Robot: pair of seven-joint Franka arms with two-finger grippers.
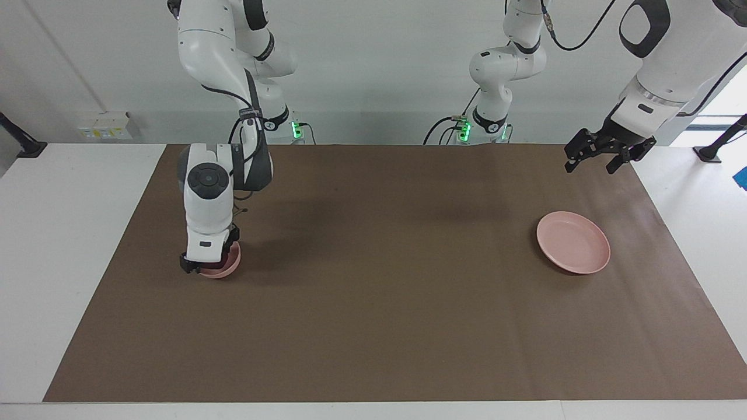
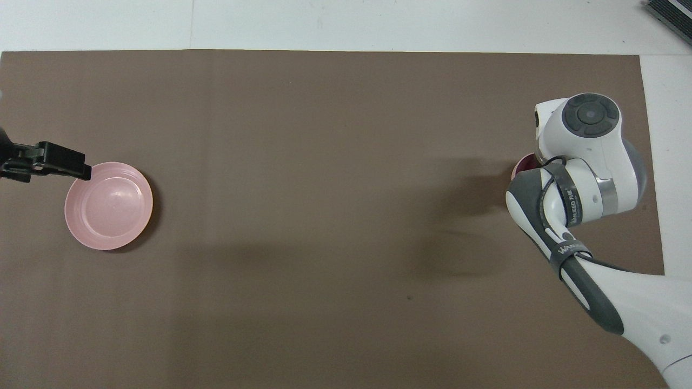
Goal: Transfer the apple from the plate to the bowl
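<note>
Pink bowl (image 1: 224, 265) sits directly beneath the right gripper (image 1: 201, 265), lowered into it; finger state cannot be told. Apple (image 2: 523, 165) shows as a maroon sliver inside the bowl. Plate (image 1: 573, 242) lies bare. Left gripper (image 1: 595, 158) waits, spread open, over the mat near the plate.

Flat brown paper-like mat (image 1: 385, 303) covers most of the white tabletop (image 1: 64, 245), white margins showing along its edges. 2 black clamp-style stands (image 1: 23, 143) sit at the table's ends. Pale wall-mounted socket strip (image 1: 105, 125) on the white wall. Dark ribbed object (image 2: 670, 13) at the overhead view's corner.
</note>
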